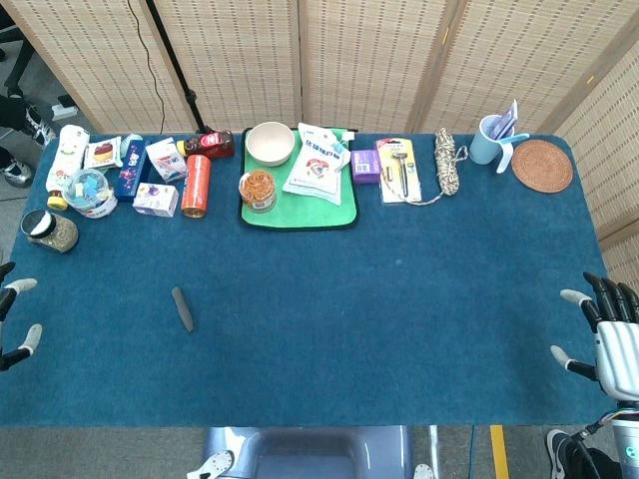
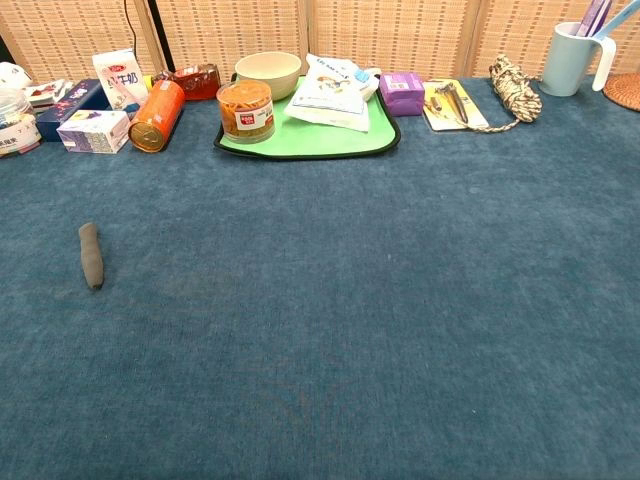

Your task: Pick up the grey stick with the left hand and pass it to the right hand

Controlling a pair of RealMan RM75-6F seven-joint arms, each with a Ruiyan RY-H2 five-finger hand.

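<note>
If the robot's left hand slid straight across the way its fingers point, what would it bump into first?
Probably the right hand opposite: the left hand sits at the table's edge, fingers aimed inward, high enough to pass over the small grey stick between. Depth is hard to judge, so it might pass just beside it.

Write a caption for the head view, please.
Grey stick lies untouched on the blue table, left robot hand and right robot hand open at the edges.

A blue-carpeted counter (image 1: 399,299) is carrying a grey stick (image 1: 182,308) lying near left, a green tray (image 1: 300,212) sitting far centre, a woven coaster (image 1: 542,166) far right.
</note>
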